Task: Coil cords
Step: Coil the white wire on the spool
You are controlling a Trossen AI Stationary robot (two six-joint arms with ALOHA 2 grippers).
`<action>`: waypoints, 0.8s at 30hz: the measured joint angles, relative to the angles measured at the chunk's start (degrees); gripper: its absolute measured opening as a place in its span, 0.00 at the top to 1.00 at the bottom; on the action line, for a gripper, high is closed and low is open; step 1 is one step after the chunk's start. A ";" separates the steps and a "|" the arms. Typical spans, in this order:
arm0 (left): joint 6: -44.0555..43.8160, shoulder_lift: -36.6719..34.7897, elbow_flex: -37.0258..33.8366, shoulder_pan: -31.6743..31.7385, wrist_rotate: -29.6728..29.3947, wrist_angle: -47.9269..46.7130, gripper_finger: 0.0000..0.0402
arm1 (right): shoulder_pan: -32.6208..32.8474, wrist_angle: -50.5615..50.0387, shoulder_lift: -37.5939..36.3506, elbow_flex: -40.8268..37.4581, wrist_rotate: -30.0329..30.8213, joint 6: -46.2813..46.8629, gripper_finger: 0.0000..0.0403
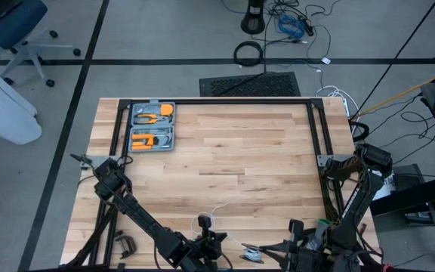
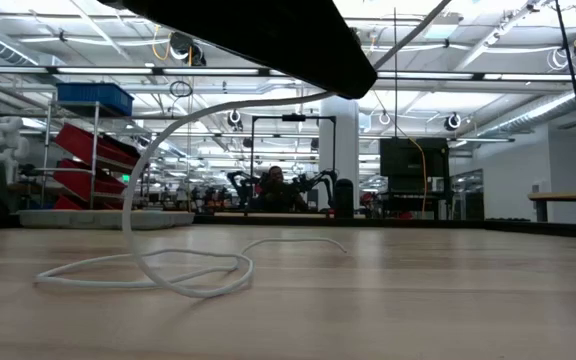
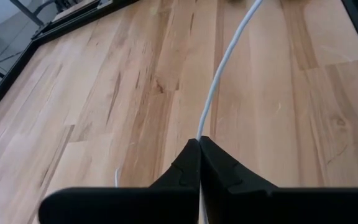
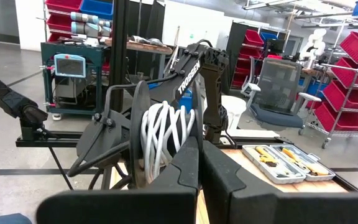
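Left jaws [image 3: 199, 149] pinch white cord [image 3: 219, 74], right jaws [image 4: 199, 155] closed — reel [image 4: 160, 134] wound.

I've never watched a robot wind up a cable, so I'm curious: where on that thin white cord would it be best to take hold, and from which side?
Probably on a free run of the white cord, pinching across its thin width from above. The left gripper is already shut on the cord that way. The loops lying flat on the table look harder to pinch. The right gripper sits shut against the reel wound with cord.
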 joint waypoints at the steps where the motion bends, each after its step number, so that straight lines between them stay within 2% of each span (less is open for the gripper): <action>1: -0.01 0.00 0.00 -0.12 -0.02 -0.04 1.00 | 0.00 0.00 0.00 0.00 0.02 0.00 1.00; 14: 0.62 -0.85 3.17 -3.54 -4.05 -0.34 1.00 | -0.02 -0.01 0.00 0.00 0.04 0.24 1.00; 18: -0.22 -3.69 3.26 -6.73 -10.62 -3.92 1.00 | -0.04 -0.04 0.01 0.00 0.01 0.25 1.00; 24: -7.70 -9.73 3.28 -9.12 -18.47 -14.84 1.00 | -0.07 -1.16 0.02 0.00 -0.02 1.94 1.00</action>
